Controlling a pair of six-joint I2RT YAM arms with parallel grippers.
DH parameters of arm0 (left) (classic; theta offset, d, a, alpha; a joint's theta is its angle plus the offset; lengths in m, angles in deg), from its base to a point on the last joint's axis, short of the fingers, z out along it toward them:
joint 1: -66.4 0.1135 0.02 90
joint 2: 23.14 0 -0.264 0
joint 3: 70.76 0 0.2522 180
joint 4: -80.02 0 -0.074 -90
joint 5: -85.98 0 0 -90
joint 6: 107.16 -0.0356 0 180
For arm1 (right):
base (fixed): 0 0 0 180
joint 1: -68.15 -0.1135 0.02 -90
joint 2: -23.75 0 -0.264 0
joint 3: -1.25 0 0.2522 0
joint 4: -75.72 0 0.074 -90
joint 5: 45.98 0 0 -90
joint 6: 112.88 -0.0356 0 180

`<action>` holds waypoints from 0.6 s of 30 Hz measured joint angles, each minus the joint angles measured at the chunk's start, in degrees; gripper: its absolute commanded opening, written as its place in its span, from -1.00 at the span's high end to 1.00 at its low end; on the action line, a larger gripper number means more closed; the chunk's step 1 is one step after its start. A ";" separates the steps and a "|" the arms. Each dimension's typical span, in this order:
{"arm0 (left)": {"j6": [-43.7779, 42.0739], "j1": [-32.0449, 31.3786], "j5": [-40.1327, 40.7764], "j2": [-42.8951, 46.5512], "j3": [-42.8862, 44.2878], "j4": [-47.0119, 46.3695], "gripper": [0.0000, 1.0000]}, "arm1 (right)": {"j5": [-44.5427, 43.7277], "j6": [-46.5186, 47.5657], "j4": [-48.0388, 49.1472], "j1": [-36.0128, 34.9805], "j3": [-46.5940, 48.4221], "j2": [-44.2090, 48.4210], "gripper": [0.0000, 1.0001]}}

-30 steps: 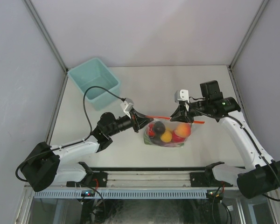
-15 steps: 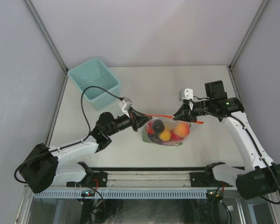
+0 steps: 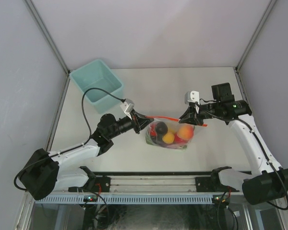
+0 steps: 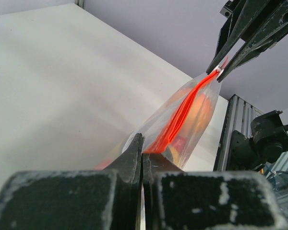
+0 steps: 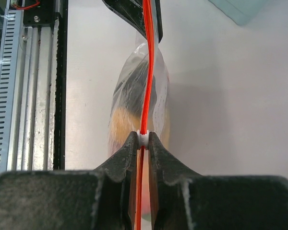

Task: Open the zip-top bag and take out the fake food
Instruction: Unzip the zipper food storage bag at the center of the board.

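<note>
The zip-top bag (image 3: 172,136) sits at the middle of the table (image 3: 149,86), a little toward the near edge, stretched between the two grippers. Its long axis follows the orange-red zip strip (image 3: 170,118), which runs left to right across the top view and dips slightly toward the right end. The zip edge faces the far side and upward, and the bulging body hangs toward the arm bases. It cannot be told whether the bottom touches the table. The strip reads as a band of parallel strands in the left wrist view.

The fake food (image 3: 185,131) is bunched inside: an orange-red round piece on the right, a yellow piece beside it, a dark round piece and a red one on the left, with green along the bottom edge.

The left gripper (image 3: 145,123) has its fingers pressed together on the bag's left corner, just at the strip's end. The right gripper (image 3: 187,115) is pinched nearly closed on a small white tab on the strip near its right end.

A light teal bin (image 3: 97,85) stands well apart at the far left corner.
</note>
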 measured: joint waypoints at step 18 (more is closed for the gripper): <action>-3.10 1.64 -0.33 2.23 0.02 4.17 1.00 | -1.25 0.02 -0.07 4.24 0.00 1.51 1.00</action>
